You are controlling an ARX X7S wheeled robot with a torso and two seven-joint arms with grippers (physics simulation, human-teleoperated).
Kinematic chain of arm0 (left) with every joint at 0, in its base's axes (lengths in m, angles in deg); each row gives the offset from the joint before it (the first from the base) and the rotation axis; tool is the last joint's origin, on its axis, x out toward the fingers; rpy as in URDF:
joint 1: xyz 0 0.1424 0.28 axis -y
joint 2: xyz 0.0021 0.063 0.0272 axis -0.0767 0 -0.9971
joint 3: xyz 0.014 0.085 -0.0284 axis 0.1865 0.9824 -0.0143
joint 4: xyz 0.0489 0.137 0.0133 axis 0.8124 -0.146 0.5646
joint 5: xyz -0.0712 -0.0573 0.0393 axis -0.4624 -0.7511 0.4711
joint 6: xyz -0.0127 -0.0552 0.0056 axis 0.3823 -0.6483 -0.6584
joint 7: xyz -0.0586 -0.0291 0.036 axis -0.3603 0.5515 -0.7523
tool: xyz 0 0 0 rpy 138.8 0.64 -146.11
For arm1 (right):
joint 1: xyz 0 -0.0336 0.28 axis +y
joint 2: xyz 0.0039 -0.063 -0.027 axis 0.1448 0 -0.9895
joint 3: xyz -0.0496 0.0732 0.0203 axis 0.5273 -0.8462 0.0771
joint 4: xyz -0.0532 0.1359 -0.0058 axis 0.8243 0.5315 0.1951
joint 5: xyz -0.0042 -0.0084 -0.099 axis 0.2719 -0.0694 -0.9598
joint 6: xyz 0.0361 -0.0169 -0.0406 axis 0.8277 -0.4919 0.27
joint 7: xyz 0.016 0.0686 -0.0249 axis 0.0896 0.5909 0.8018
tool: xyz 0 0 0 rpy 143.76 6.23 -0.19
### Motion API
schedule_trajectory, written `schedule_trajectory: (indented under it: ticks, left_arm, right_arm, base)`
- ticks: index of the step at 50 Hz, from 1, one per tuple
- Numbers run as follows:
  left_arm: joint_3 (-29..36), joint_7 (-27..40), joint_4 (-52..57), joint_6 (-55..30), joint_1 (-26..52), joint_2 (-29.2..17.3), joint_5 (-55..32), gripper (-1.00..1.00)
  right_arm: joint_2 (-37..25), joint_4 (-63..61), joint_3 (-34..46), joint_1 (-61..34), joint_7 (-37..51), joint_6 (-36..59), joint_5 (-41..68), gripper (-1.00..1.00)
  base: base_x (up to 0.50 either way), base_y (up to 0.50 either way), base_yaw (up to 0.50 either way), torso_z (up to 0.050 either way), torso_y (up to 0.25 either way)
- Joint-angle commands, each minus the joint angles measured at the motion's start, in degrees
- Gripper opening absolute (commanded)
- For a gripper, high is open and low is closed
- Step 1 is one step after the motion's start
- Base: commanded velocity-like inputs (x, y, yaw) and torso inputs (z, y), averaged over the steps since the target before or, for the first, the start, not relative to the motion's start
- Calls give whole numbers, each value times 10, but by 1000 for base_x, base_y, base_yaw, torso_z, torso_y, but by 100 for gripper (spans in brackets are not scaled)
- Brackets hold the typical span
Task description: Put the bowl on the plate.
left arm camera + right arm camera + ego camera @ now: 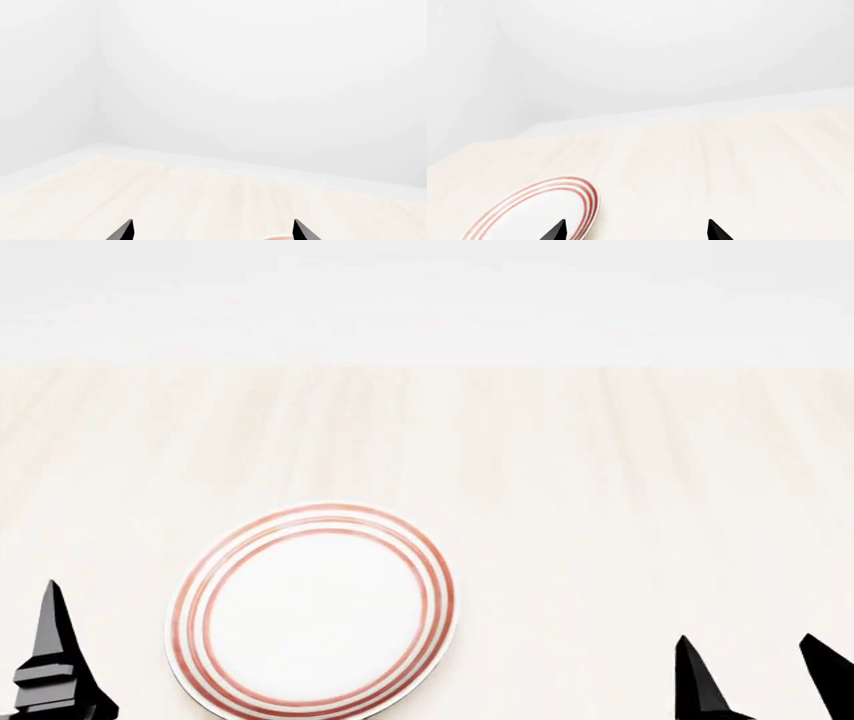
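Observation:
The plate (314,610), white with three red rings, lies flat on the table at the near left of the head view. It also shows in the right wrist view, where the plate (534,212) reaches one black fingertip. The bowl is out of view in every frame. My left gripper (213,231) is open, its tips wide apart with nothing between them. Only one of its fingers (54,655) shows in the head view, left of the plate. My right gripper (754,670) stands to the plate's right, and in its own view the right gripper (636,231) is open and empty.
A pale wooden table (601,490) runs back to a plain white wall (427,290). A sliver of pinkish rim (280,238) shows by one left fingertip. In the left wrist view the table's far edge (200,162) meets a white room corner.

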Motion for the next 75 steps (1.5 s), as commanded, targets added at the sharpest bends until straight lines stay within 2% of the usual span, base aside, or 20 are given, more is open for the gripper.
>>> schedule_trajectory:
  ticks: [1, 13, 32, 48, 49, 50, 75]
  left_arm:
    - [1, 5, 0, 3, -3, -6, -5, 100]
    - [10, 10, -7, 10, -3, -9, -4, 100]
    - [17, 15, -11, 18, -8, -16, -8, 100]
    - [22, 24, -14, 23, -10, -23, -16, 100]
    - [19, 25, -13, 24, -14, -23, -22, 100]
    - [19, 26, -13, 24, -14, -23, -22, 100]
    - [27, 42, -15, 28, -10, -37, -37, 100]
  right_arm:
    - [-26, 2, 40, -6, -25, 26, 13, 100]
    - [-40, -19, -13, 45, -35, 33, 72, 100]
    - [-68, -27, 2, 72, -16, 71, 70, 100]
    - [-87, -14, 65, 46, -14, 101, 44, 100]
    - [-88, 40, 151, -1, -32, 137, -4, 100]
    - [-87, 43, 164, -4, -34, 136, -8, 100]
    - [-86, 54, 189, 1, -48, 131, -26, 100]
  base:
    - [0, 0, 0, 0, 0]
    - [0, 0, 0, 0, 1]
    - [0, 0, 0, 0, 0]
    - [0, 0, 0, 0, 0]
    - [0, 0, 0, 0, 0]
    - [0, 0, 0, 0, 0]
    - [0, 0, 0, 0, 0]
